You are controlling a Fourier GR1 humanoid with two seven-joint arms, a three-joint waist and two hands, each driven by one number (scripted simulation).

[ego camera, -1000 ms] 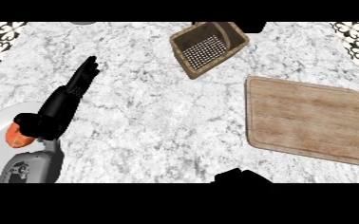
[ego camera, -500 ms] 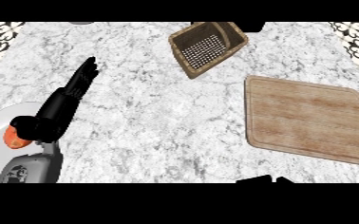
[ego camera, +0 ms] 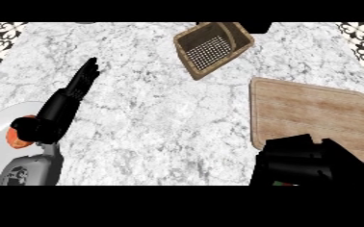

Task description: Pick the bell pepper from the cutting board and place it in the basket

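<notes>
The wooden cutting board (ego camera: pixel 305 108) lies at the right with nothing on its visible surface. The brown woven basket (ego camera: pixel 213 48) stands tilted at the top centre, its mesh bottom showing. My right hand (ego camera: pixel 302 163) is a black mass at the lower right, over the board's near corner, fingers curled. A small red and green speck of the bell pepper (ego camera: pixel 284 183) peeks out under it at the lower edge; the remainder is hidden. My left hand (ego camera: pixel 80 84) rests open at the left, fingers straight and pointing up.
A white plate (ego camera: pixel 16 113) with an orange item (ego camera: pixel 13 138) sits at the lower left, partly behind my left forearm. A dark object (ego camera: pixel 256 26) shows at the top edge beside the basket. Marble counter (ego camera: pixel 156 115) spreads between both hands.
My right hand has risen from the lower edge into view, over the board's near corner. The left hand, board and basket have not moved.
</notes>
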